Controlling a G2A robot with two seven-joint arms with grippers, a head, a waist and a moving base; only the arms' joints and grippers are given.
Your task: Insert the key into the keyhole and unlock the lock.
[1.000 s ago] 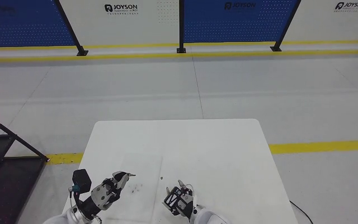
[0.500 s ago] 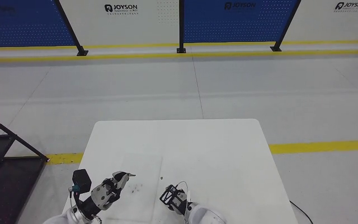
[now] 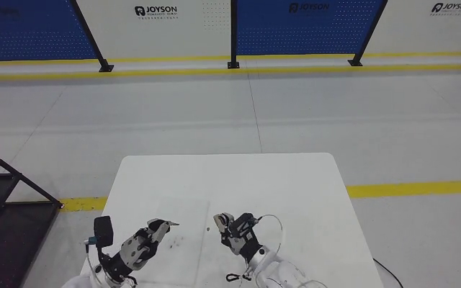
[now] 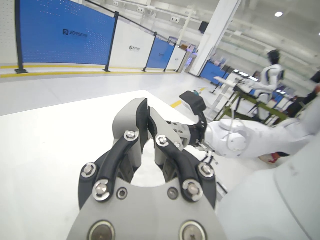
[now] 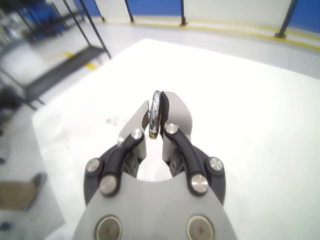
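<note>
My left gripper (image 3: 164,225) hovers over the near left part of the white table (image 3: 288,180). Its fingers (image 4: 140,116) are pressed together, and in the top view a thin key (image 3: 172,222) pokes out of their tips, pointing to the right. My right gripper (image 3: 227,222) is a short way to the right of it, shut on the lock (image 5: 154,116). The padlock shows edge-on between the pads, silver shackle away from the wrist and brass body toward it. From the left wrist, the right gripper (image 4: 176,131) appears just behind my own fingertips.
A few small dark specks (image 3: 173,245) mark the table between the two grippers. A thin cable loop (image 3: 270,225) arcs beside the right wrist. Beyond the table lie open floor, yellow lines and blue fence panels (image 3: 302,25). A black rack (image 3: 21,194) stands at the left.
My right gripper has moved with the lock away from the table's near edge, farther onto the table. The left gripper has stayed nearly in place.
</note>
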